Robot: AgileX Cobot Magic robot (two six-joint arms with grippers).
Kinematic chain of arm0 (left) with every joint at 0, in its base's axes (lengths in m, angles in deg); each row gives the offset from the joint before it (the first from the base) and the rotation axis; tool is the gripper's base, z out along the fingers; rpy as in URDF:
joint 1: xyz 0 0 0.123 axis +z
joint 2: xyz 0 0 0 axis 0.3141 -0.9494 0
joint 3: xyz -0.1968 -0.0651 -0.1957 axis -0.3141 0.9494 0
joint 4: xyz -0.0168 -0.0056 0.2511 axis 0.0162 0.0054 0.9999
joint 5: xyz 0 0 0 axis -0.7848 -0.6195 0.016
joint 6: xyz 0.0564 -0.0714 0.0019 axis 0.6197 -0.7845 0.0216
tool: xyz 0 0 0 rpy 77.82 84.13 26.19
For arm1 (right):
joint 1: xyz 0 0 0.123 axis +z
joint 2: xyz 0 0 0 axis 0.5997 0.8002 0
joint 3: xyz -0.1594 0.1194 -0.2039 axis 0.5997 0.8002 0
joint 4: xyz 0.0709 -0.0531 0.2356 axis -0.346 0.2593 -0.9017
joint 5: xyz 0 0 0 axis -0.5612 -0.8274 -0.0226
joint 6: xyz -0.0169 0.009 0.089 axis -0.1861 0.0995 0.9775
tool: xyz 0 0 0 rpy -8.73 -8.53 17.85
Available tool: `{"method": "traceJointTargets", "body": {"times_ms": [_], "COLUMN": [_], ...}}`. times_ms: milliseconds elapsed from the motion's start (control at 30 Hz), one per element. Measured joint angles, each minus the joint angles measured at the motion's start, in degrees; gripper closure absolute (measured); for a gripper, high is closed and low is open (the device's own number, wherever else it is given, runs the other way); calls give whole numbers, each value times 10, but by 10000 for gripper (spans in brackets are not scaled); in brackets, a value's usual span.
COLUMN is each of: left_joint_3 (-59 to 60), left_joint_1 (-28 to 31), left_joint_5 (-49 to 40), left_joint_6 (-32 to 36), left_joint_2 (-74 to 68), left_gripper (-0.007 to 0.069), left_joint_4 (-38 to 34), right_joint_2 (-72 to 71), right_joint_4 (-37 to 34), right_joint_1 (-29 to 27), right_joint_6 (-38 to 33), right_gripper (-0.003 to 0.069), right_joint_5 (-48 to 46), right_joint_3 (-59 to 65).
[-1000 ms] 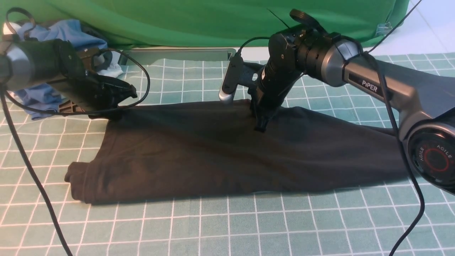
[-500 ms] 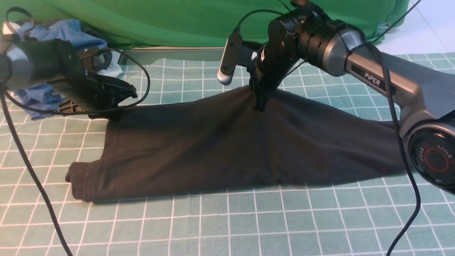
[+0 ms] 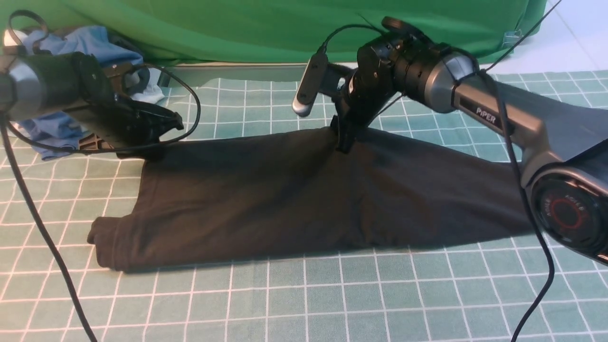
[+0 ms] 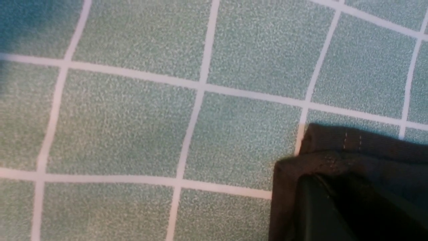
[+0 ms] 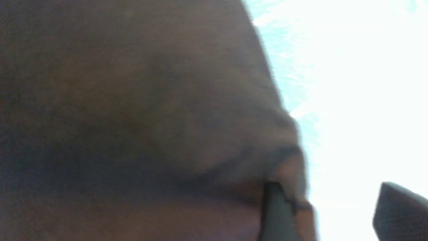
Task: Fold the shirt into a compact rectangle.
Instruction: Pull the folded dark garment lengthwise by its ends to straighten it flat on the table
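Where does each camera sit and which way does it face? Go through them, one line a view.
Front: between the arms, facing forward over the checked mat at the black shirt; left arm and right arm show.
Left wrist: on the left arm, facing down at mat and a hemmed shirt corner; one dark left-tool finger shows.
Right wrist: close on blurred shirt cloth; right tool open.
Shared: all see the shirt.

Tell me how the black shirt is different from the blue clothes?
The black shirt is very dark; the blue clothes are light blue. The black shirt lies spread out nearly flat across the middle of the checked mat; the blue clothes sit crumpled in a heap at the far left corner. Both are soft cloth.
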Motion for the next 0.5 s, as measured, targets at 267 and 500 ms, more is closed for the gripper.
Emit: {"method": "traceJointTargets", "body": {"times_ms": [267,500], "left_joint_3": [1,21], "left_joint_1": [1,1], "left_joint_5": [-3,-63], "left_joint_6": [-73,-39], "left_joint_2": [96,229], "left_gripper": [315,569], "left_joint_4": [66,20], "right_joint_2": [-109,-204], "right_joint_4": [81,15], "right_joint_1": [-14,-135], "right_joint_6": [105,240], "right_gripper": [316,627], "right_joint_5": [-156,-219], "right_joint_3": [-24,35]}}
